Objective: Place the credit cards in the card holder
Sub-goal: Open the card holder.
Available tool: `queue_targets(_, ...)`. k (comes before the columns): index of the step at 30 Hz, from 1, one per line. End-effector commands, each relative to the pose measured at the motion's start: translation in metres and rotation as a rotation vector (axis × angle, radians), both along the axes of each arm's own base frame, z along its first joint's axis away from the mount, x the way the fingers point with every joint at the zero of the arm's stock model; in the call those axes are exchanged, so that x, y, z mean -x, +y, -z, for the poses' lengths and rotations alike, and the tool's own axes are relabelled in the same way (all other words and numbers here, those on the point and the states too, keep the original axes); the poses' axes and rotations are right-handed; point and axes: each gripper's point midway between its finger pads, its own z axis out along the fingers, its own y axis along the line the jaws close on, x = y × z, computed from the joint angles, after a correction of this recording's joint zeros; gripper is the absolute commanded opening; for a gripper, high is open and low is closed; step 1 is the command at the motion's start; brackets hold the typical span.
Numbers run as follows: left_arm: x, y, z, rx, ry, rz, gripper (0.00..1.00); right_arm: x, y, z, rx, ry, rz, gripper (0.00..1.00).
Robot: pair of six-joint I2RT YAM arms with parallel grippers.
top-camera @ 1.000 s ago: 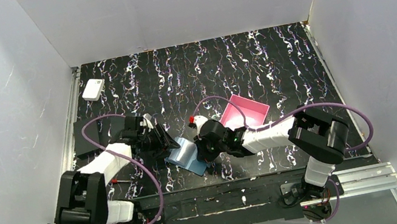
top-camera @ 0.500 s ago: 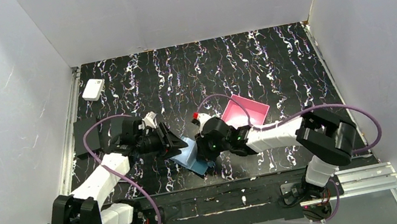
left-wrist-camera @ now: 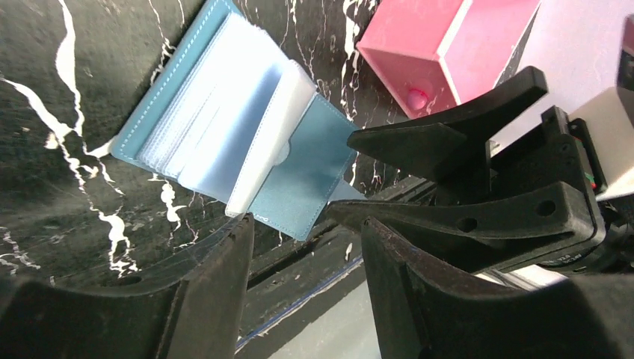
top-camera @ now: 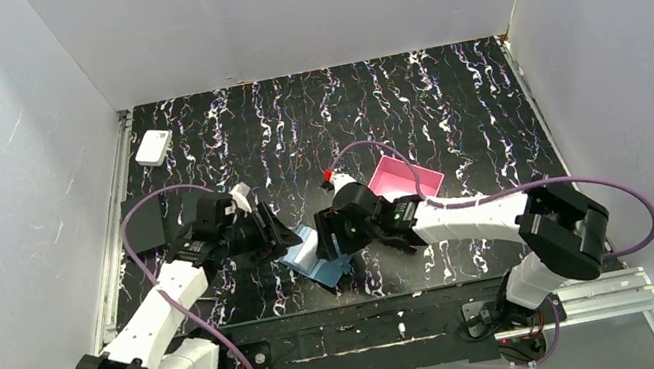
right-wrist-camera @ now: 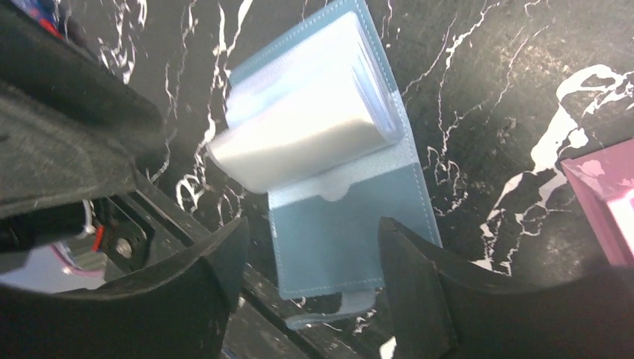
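The card holder [top-camera: 316, 258], a teal-blue wallet, lies open on the black marbled table between both grippers. Its pale sleeves [left-wrist-camera: 224, 134] stand fanned up from the spine, and its tab [right-wrist-camera: 336, 307] points at the near table edge. My left gripper [top-camera: 283, 236] is at the wallet's left side, jaws apart with nothing between them [left-wrist-camera: 306, 232]. My right gripper [top-camera: 332, 234] hangs open over the wallet's lower flap [right-wrist-camera: 310, 232]. No credit cards clearly show.
A pink square tray [top-camera: 404, 183] sits just right of the right gripper. Black flat slabs [top-camera: 145, 239] lie at the table's left edge, and a small white box [top-camera: 153, 147] at the far left corner. The table's near edge and rail run right below the wallet.
My right gripper has gone from shut to open and risen slightly above the wallet. The left arm has swung its elbow outward while its gripper stayed beside the wallet.
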Motion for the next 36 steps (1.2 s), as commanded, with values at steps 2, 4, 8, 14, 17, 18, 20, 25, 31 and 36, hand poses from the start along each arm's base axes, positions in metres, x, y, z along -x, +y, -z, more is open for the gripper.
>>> queue_targets(2, 0.0, 0.019, -0.005, -0.111, -0.028, -0.031, 0.52, -0.015, 0.016, -0.003, -0.007, 0.121, 0.22, 0.76)
queue_targets(4, -0.001, 0.028, -0.005, -0.151, -0.035, -0.081, 0.57, -0.02, 0.023, -0.001, -0.016, 0.148, 0.306, 0.81)
queue_targets(8, 0.0, 0.052, -0.015, -0.262, -0.066, -0.142, 0.72, -0.02, 0.028, 0.01, 0.147, 0.177, 0.428, 0.89)
queue_targets(14, 0.002, 0.079, -0.049, -0.378, -0.17, -0.17, 0.81, -0.023, 0.02, 0.026, 0.274, 0.157, 0.549, 0.98)
queue_targets(17, 0.003, 0.095, -0.063, -0.424, -0.217, -0.231, 0.86, -0.026, 0.019, 0.031, 0.314, 0.152, 0.58, 0.98)
queue_targets(18, 0.003, 0.101, -0.067, -0.442, -0.229, -0.259, 0.87, -0.027, 0.019, 0.031, 0.348, 0.15, 0.589, 0.98)
queue_targets(20, 0.007, 0.11, -0.073, -0.46, -0.235, -0.309, 0.9, -0.028, 0.021, 0.031, 0.398, 0.135, 0.587, 0.98)
queue_targets(25, 0.018, 0.127, -0.07, -0.499, -0.23, -0.386, 0.94, -0.029, 0.027, 0.027, 0.434, 0.131, 0.605, 0.98)
queue_targets(31, 0.031, 0.149, -0.061, -0.596, -0.201, -0.431, 0.94, -0.029, 0.028, 0.019, 0.47, 0.135, 0.645, 0.98)
queue_targets(36, 0.032, 0.15, -0.065, -0.588, -0.22, -0.441, 0.94, -0.031, 0.038, 0.01, 0.434, 0.153, 0.675, 0.98)
